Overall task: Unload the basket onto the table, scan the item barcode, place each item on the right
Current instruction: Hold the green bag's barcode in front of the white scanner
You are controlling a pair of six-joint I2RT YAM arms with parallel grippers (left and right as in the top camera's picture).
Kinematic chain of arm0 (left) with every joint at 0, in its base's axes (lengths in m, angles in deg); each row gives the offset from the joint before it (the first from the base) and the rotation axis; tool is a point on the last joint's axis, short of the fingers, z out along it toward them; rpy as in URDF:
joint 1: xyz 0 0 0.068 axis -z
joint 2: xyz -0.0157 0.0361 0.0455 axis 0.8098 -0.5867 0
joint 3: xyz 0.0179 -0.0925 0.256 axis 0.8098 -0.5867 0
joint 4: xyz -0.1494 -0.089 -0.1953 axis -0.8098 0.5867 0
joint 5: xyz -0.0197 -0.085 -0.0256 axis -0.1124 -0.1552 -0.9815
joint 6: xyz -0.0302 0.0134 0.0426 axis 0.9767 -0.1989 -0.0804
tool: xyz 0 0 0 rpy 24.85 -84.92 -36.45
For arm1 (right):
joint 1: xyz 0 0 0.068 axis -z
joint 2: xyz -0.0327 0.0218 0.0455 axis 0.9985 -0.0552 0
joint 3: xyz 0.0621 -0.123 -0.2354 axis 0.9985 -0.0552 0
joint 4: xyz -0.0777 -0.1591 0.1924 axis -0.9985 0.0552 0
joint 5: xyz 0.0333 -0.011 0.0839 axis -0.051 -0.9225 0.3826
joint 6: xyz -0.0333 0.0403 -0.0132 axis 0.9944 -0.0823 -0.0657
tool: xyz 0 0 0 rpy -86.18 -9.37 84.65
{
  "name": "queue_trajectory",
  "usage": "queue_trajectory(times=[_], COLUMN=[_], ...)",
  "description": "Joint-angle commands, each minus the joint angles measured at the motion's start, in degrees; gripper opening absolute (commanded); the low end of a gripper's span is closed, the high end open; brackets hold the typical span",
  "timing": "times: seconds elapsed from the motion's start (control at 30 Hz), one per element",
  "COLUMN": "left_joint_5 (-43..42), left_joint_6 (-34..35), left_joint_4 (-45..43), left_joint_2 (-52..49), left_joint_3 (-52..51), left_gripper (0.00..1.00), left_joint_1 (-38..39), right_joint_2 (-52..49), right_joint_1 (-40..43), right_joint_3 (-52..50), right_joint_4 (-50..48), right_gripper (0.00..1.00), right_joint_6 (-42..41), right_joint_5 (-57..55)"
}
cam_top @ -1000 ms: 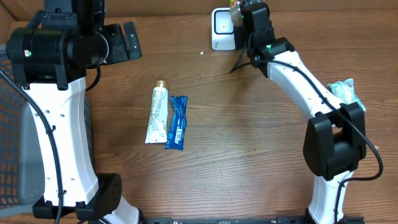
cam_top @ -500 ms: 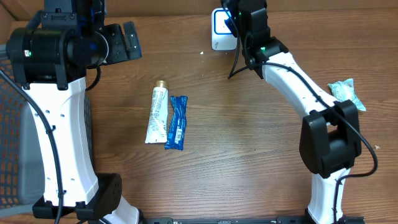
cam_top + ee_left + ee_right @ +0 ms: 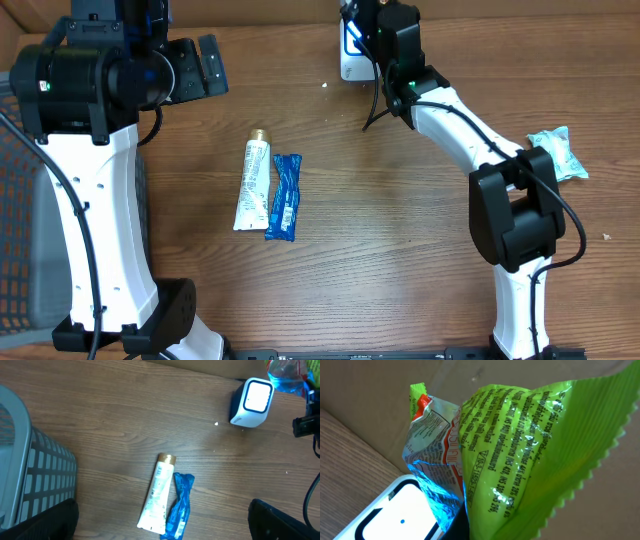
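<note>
From overhead, the right gripper (image 3: 360,20) reaches to the top centre of the frame, directly over the scanner (image 3: 350,62). The left gripper (image 3: 212,68) hangs well apart at upper left, fingers spread wide and empty. In the left wrist view, the snack packet (image 3: 286,375) hovers just up and right of the scanner's lit window. In the right wrist view the right fingers are pinched on the packet, which runs diagonally with its blue-lit lower end close above the window at lower left.

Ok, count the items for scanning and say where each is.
4. White tube and blue packet side by side mid-table; teal packet at the right edge; green packet held at the scanner. The basket may hide more.
</note>
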Motion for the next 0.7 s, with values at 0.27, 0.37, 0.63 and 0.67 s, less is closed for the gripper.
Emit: queue_trajectory(times=[0.27, 0.37, 0.63, 0.67], left_joint_5=[0.55, 0.55, 0.55, 0.55], left_joint_6=[0.79, 0.79, 0.79, 0.79], left_joint_4=[-0.20, -0.20, -0.20, -0.22], left_joint_2=[0.09, 0.09, 0.09, 0.09], left_joint_3=[-0.15, -0.15, -0.15, -0.15], left_gripper=[1.00, 1.00, 1.00, 1.00], left_joint_1=[0.04, 0.04, 0.04, 0.04], right_joint_2=[-0.31, -0.31, 0.26, 0.94], right_joint_1=[-2.12, -2.51, -2.99, -3.32], right_joint_3=[1.51, 1.51, 1.51, 1.51], right_joint_4=[0.09, 0.07, 0.76, 1.99], right_gripper=[0.04, 0.04, 0.04, 0.04], right_joint_6=[6.34, 6.38, 6.32, 5.97], right_joint_5=[0.11, 0.09, -0.70, -0.57])
